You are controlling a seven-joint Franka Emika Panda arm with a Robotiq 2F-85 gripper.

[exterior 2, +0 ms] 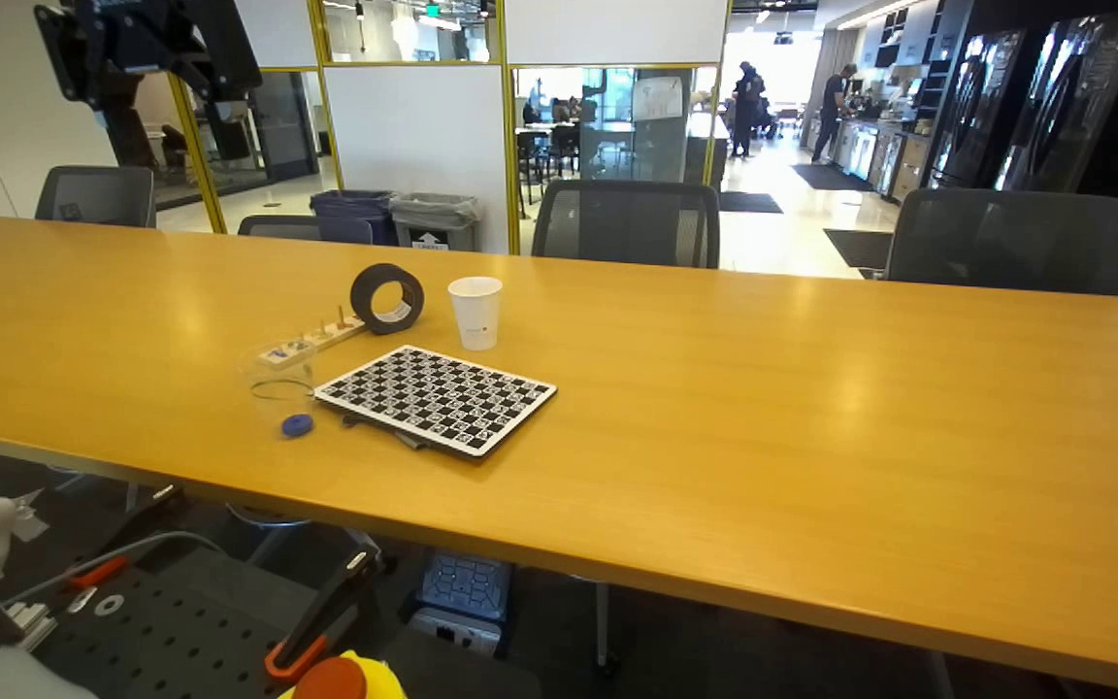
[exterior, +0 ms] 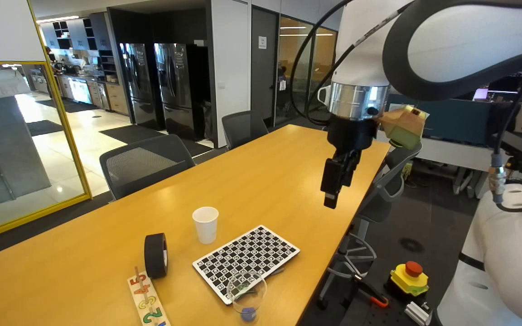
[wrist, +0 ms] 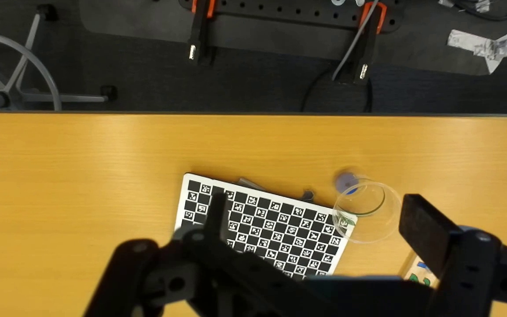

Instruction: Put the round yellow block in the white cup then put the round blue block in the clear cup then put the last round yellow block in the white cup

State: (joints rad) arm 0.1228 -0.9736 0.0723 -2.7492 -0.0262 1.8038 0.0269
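The white cup (exterior: 206, 225) stands upright on the table, also in an exterior view (exterior 2: 476, 316); its inside is hidden. The clear cup (wrist: 370, 215) stands upright by a corner of the checkered board, in both exterior views too (exterior: 261, 294) (exterior 2: 278, 379). The round blue block (exterior 2: 297, 425) lies on the table beside the clear cup, partly seen through its wall in the wrist view (wrist: 346, 181). No round yellow block is in view. My gripper (wrist: 315, 204) is open and empty, high above the table in both exterior views (exterior: 338, 190) (exterior 2: 180, 136).
A black-and-white checkered board (exterior: 247, 258) lies between the cups, with small dark items at its edge. A black tape roll (exterior 2: 387, 299) stands on edge near the white cup. A wooden number board with pegs (exterior: 145, 296) lies beside the roll. Chairs (exterior: 145, 160) line the table.
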